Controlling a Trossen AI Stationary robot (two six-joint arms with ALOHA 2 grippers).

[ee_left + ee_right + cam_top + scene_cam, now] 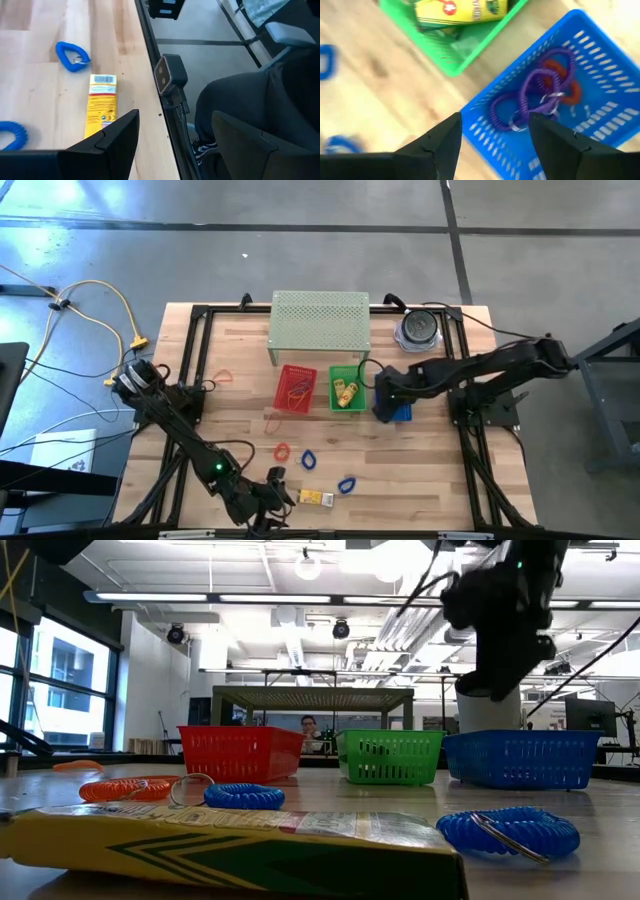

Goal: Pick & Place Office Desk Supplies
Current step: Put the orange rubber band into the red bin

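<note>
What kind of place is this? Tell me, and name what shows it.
Probably a robotics lab or workshop in an open industrial-style room. A wooden table with a black frame sits on a concrete floor, the ceiling shows exposed ducts and strip lights, and a person sits behind it.

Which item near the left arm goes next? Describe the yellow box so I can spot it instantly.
Start at the table's front edge, where the left gripper sits. Right beside its tip lies the yellow box, flat on the wood. It is the only rectangular item there; its neighbours are blue coiled loops.
</note>
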